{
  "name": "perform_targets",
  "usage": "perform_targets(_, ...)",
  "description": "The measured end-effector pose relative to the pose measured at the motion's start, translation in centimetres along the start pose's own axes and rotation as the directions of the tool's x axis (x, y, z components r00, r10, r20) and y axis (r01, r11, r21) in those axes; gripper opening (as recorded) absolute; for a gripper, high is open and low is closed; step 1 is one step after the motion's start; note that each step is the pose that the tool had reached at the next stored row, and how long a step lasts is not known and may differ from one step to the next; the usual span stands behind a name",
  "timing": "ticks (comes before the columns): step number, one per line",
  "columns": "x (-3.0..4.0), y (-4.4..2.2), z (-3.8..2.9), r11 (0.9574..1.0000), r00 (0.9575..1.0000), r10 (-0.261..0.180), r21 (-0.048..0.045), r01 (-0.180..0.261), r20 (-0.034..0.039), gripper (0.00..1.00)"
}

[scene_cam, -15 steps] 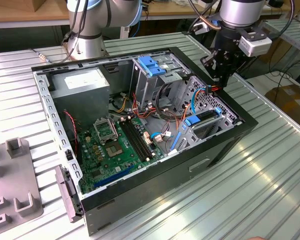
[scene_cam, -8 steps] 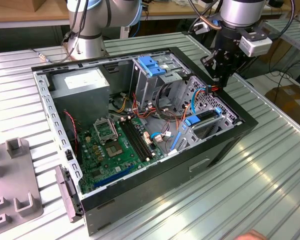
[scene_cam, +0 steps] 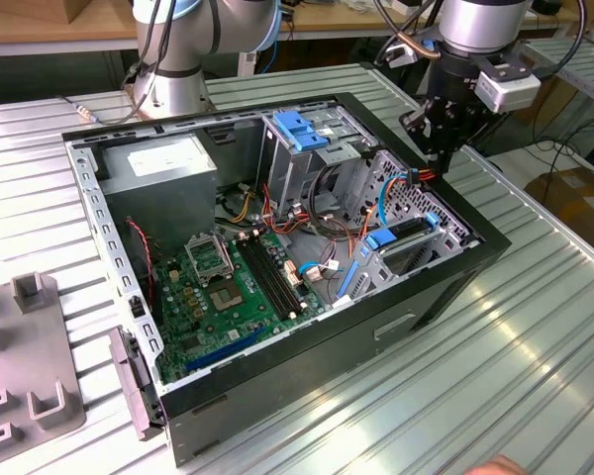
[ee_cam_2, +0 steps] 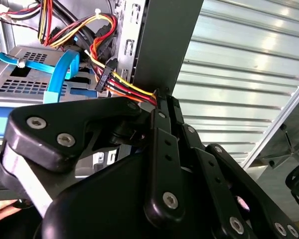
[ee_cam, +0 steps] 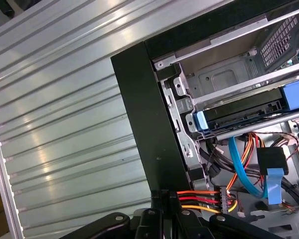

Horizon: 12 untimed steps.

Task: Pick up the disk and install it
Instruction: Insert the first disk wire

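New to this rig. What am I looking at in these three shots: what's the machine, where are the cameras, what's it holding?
One robot arm with a gripper. The exterior view looks from off the arm; both wrist views ride on it. On the ribbed metal table lies an open computer case, motherboard exposed. The disk, a drive in a blue carrier, sits in a bay of the drive cage. The gripper is at the case's edge beside that cage, apparently shut on a power cable of red, orange and yellow wires, not the disk.
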State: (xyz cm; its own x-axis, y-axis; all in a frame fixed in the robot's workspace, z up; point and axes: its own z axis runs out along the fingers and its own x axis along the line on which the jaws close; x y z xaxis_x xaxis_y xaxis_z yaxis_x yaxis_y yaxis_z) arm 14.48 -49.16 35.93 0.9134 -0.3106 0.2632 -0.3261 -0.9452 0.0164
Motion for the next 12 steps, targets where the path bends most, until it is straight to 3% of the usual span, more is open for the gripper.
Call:
perform_targets(8,-0.17,0.09,-0.25,0.9990,0.9991,0.043,-0.0130,-0.043,0.0007,0.16)
perform_targets(12,-0.18,0.10,-0.25,0.9937,0.9942,0.108,-0.0309,-0.108,0.0004,0.16)
